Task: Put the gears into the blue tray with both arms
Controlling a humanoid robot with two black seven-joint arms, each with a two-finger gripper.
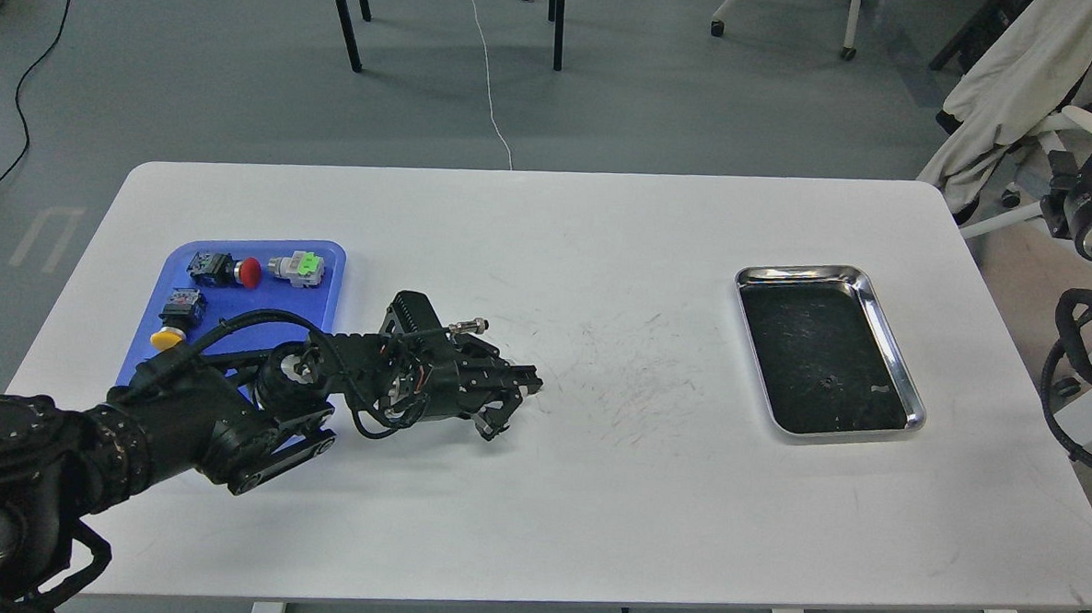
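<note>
The left gripper, left of centre frame, points right, fingers pressed together; any gear between them is hidden.

The blue tray runs lengthwise up-frame.

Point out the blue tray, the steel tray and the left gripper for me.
blue tray (327,262): head view, bare far right corner.
steel tray (798,273): head view, shiny far rim.
left gripper (529,383): head view, at its closed fingertips.

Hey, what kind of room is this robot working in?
Most likely a robotics lab or workshop: a white table on a grey floor, loose cables trailing across the floor, and push-button switches sorted in a blue tray.
</note>
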